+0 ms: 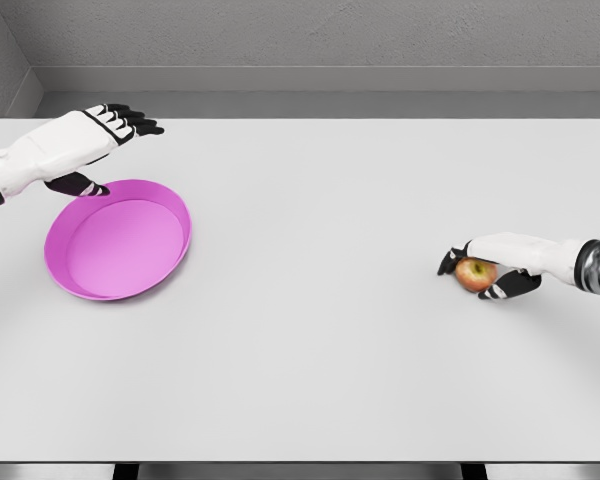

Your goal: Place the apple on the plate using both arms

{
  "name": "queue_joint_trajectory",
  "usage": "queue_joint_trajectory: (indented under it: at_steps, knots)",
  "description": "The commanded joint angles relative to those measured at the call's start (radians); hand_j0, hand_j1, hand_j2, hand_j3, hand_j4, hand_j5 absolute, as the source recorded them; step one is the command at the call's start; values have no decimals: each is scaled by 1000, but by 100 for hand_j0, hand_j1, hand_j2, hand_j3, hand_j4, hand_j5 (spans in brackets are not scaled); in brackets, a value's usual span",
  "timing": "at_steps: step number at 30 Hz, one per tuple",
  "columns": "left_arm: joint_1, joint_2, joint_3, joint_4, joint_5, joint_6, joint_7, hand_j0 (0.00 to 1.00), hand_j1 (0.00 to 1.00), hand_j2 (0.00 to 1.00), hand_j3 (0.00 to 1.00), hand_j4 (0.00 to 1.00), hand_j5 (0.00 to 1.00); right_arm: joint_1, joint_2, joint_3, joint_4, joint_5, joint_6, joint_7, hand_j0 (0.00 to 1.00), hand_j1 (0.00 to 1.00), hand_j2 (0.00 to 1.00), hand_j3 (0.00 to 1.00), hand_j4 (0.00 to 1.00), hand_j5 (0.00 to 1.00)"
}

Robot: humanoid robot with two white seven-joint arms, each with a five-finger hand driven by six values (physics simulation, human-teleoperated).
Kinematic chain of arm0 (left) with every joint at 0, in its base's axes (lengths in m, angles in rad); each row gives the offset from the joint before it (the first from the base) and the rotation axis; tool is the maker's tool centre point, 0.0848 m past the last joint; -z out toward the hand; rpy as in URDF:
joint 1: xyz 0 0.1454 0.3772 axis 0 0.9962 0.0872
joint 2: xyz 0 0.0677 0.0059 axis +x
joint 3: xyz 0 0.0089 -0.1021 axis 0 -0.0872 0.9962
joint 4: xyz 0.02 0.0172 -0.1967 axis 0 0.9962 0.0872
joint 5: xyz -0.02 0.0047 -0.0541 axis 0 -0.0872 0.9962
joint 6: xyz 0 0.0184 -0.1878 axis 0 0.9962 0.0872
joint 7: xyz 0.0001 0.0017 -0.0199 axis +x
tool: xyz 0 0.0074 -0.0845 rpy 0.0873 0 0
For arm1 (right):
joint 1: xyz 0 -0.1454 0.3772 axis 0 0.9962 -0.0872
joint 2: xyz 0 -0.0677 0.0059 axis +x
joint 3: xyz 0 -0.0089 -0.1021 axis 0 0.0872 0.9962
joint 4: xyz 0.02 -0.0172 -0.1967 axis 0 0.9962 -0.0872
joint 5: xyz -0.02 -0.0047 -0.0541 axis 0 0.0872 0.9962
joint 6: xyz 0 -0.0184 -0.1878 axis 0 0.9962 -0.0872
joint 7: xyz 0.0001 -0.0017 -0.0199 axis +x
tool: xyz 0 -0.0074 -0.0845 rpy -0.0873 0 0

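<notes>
A red-yellow apple rests on the white table at the right side. My right hand comes in from the right edge and wraps its fingers over and under the apple. A magenta plate lies at the left of the table. My left hand hovers over the plate's far rim, fingers stretched toward the right and thumb reaching down to the rim, holding nothing I can see.
The white table spans the whole view, with a grey wall behind it. A wide stretch of table separates the plate from the apple.
</notes>
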Motion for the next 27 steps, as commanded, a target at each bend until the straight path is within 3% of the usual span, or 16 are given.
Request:
queue_joint_trajectory:
  at_steps: [1, 4, 22, 27]
  knots:
    - [0, 1, 1, 0, 6, 1, 1, 100, 100, 100, 100, 100, 100, 0, 0, 2, -1, 3, 0, 0, 59, 59, 59, 59, 59, 59]
    - [0, 2, 1, 0, 6, 1, 1, 100, 100, 100, 100, 100, 100, -2, 0, 1, -3, 6, 0, 0, 53, 53, 53, 53, 53, 53]
    - [0, 4, 1, 0, 6, 1, 1, 100, 100, 100, 100, 100, 100, -89, 0, -22, -32, 6, -1, 0, 47, 47, 47, 47, 47, 47]
    - [2, 4, 1, -2, 6, 1, 1, 100, 100, 100, 100, 100, 100, -117, 30, -24, -33, 6, -1, 0, 46, 46, 46, 46, 46, 46]
